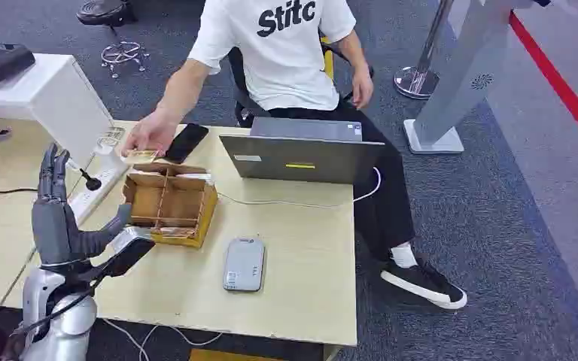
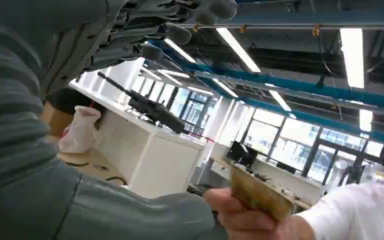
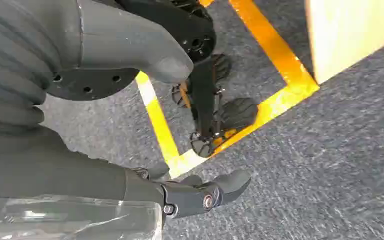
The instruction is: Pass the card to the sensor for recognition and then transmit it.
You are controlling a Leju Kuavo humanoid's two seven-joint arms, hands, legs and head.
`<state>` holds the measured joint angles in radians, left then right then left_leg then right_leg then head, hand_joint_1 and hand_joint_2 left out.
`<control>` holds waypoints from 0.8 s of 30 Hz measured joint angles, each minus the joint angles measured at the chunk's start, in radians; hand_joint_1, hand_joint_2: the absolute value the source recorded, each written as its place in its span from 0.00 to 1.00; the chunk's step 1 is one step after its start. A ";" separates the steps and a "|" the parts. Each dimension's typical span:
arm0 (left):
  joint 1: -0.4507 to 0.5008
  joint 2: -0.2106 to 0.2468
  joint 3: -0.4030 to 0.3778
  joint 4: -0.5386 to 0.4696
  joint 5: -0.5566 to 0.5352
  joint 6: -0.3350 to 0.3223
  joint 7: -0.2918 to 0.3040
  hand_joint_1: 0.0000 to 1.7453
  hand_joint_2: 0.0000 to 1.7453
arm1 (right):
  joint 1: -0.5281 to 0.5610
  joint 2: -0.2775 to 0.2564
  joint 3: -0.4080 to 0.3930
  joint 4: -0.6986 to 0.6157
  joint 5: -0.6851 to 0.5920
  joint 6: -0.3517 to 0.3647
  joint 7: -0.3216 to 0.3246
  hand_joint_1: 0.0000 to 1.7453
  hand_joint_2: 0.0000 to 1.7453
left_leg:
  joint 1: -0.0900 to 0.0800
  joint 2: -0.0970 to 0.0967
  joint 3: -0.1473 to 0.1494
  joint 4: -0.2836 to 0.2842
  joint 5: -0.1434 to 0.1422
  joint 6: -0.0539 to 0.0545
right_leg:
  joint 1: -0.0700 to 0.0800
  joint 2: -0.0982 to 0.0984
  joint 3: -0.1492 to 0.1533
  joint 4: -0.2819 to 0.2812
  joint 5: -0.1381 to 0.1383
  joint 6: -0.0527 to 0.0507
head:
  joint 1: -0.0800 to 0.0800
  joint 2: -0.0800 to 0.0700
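The robot's left hand [image 1: 59, 218] is raised over the pale wooden tabletop [image 1: 301, 248], fingers [image 1: 51, 174] spread straight up and holding nothing, while the seated person's hand [image 1: 148, 137] holds the tan card [image 1: 141, 155] just beyond the brown cardboard divider box [image 1: 171, 203]. The risk is a fumbled handover: card and palm are apart, and the card could drop into the box's compartments. The flat grey sensor pad [image 1: 244, 263] lies well to the other side, so a weak pinch could slip on the way. The right hand [image 3: 130, 150] hangs over grey carpet, fingers open and extended, holding nothing.
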<state>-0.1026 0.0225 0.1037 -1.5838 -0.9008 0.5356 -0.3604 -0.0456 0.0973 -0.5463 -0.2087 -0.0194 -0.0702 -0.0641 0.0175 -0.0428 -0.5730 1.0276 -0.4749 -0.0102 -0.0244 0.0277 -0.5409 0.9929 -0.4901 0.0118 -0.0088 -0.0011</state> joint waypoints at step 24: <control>-0.241 0.137 -0.166 0.397 -0.491 0.113 0.273 1.00 1.00 | -0.014 0.019 0.038 0.009 0.114 -0.048 0.069 0.00 1.00 | 0.001 0.000 -0.003 0.000 0.003 -0.002 | 0.000 0.001 -0.003 0.001 0.003 -0.001 | 0.000 0.000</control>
<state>-0.3434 0.1598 -0.0626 -1.1868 -1.3920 0.6490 -0.0877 -0.0592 0.1164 -0.5085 -0.1999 0.0950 -0.1179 0.0046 0.0181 -0.0426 -0.5757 1.0276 -0.4717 -0.0119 -0.0241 0.0286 -0.5437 0.9937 -0.4873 0.0111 -0.0088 -0.0011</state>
